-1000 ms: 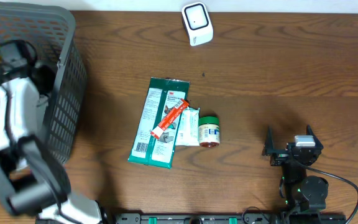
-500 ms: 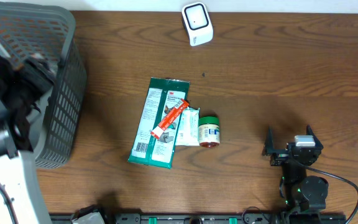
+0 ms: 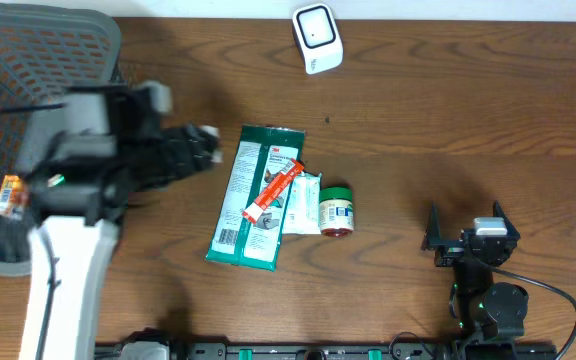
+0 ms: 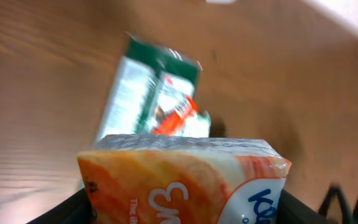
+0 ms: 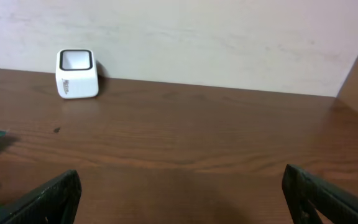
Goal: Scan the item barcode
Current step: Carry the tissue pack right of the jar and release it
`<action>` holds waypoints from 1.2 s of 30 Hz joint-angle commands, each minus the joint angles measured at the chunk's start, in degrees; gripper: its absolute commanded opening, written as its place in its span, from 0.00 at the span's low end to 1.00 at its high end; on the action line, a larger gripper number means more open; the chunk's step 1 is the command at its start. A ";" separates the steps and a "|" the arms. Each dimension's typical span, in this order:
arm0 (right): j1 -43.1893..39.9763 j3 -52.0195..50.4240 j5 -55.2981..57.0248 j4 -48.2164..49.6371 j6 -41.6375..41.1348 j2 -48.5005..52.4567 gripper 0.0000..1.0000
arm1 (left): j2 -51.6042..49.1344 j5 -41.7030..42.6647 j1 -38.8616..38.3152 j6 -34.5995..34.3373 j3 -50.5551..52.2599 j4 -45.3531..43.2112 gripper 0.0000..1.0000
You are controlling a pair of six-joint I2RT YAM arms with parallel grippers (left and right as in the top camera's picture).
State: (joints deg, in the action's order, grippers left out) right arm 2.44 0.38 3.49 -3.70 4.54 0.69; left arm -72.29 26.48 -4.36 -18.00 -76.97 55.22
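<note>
Orange-and-white packet (image 4: pixel 185 180) sat clamped between the left gripper's (image 3: pixel 203 150) fingers, held level above the table, apparently so its barcode could be brought to the white scanner (image 3: pixel 317 38) at the far edge. The right gripper (image 3: pixel 465 225) rested spread wide, empty. The mesh basket (image 3: pixel 68 18) held one small orange item (image 3: pixel 8 195).

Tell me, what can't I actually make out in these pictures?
- Left wrist view: the orange and white packet is cut off by the bottom edge; its lettering is incomplete and no barcode shows.
- Overhead: the left gripper is smeared by motion blur.
- Overhead: the small orange item in the basket is too small to identify.
- Overhead: the label on the green-lidded jar is too small to read.
</note>
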 commanded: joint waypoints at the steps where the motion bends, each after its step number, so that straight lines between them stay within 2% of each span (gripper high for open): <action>1: -0.20 -0.07 0.55 -0.17 -0.85 -0.31 0.99 | -5.05 -2.97 -7.28 0.57 0.79 -0.02 0.67; 6: -0.20 -0.07 0.55 -0.17 -0.85 -0.31 0.99 | -12.57 -5.09 -13.25 0.33 0.31 1.40 0.67; 19: -0.20 -0.07 0.55 -0.17 -0.85 -0.31 0.99 | -26.03 -5.09 -19.52 -0.96 -0.37 -0.52 0.67; 25: -0.20 -0.07 0.55 -0.20 -0.85 -0.31 0.99 | -29.75 -5.11 -24.46 -3.78 -0.37 -10.12 0.67; 34: -0.20 -0.07 0.55 -0.17 -0.85 -0.31 0.99 | -30.36 -5.31 -32.24 -4.85 -0.37 -29.88 0.67; 36: -0.20 -0.07 0.55 -0.20 -0.85 -0.31 0.99 | -30.47 -8.33 -34.16 -4.83 -0.37 -33.09 0.67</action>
State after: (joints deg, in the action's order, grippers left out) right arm 2.44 0.38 3.51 -3.68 4.54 0.69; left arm -102.41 21.78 -35.94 -22.09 -76.73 25.39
